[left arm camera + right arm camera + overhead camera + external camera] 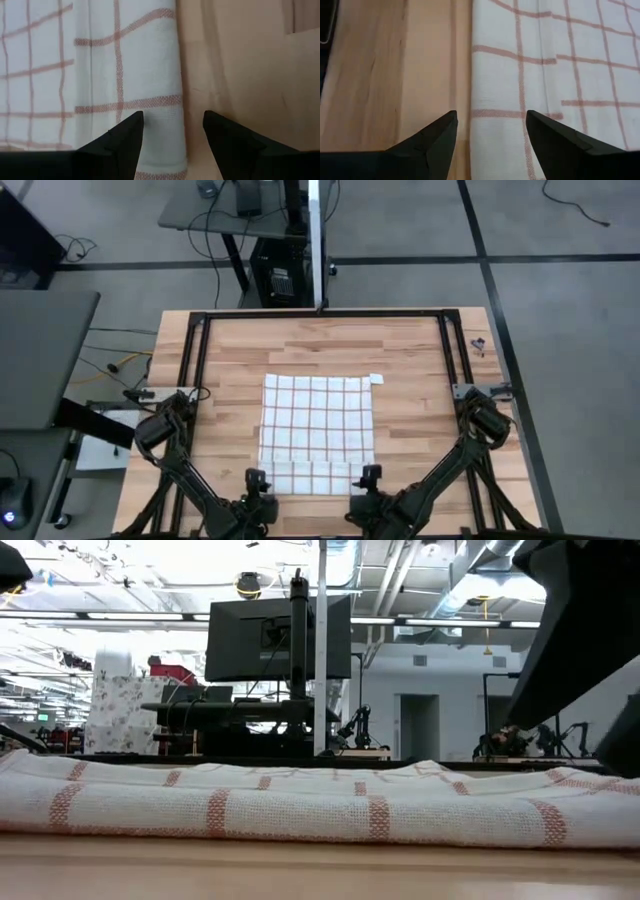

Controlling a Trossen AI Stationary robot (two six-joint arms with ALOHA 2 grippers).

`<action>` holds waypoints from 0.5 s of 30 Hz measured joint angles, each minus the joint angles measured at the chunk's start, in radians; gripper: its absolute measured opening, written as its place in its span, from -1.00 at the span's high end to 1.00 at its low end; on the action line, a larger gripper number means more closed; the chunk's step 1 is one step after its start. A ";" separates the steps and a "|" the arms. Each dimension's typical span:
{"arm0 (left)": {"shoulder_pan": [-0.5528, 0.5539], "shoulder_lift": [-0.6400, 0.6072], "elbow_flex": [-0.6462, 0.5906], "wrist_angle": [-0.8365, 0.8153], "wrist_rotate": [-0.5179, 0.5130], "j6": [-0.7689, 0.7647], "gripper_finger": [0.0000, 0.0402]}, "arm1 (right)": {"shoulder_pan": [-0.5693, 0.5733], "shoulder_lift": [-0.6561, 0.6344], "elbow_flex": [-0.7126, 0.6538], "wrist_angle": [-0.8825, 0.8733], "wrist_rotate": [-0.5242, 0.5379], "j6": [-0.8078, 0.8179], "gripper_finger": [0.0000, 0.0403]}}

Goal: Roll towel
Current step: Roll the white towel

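The towel [317,427] lies flat in the middle of the wooden tabletop [410,360], with its small white tag [376,378] at the far corner, toward 1 o'clock. The edge at 6 o'clock is folded over into a low band [305,477].

Both dark arms reach in from the 6 o'clock side, bent low. The left pincer [257,480] sits at the band's 9 o'clock end. The right pincer [370,477] sits at its 3 o'clock end.

In the left wrist view, the left pincer [173,131] is spread wide, with the folded towel's end [160,125] between its 2 fingers. It grips nothing. In the right wrist view, the right pincer [491,131] is spread wide too, over the towel's edge [495,90], holding nothing.
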 joint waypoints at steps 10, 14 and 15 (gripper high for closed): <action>0.004 0.001 -0.001 0.003 0.003 -0.040 0.02 | 0.025 0.000 -0.036 -0.004 -0.031 -0.022 -0.14; 0.004 0.002 -0.001 0.004 0.001 -0.055 0.02 | 0.032 0.000 -0.057 0.020 -0.031 -0.026 -0.14; 0.004 0.002 -0.002 0.004 0.000 -0.056 0.02 | 0.028 0.000 -0.063 0.020 -0.028 -0.026 -0.14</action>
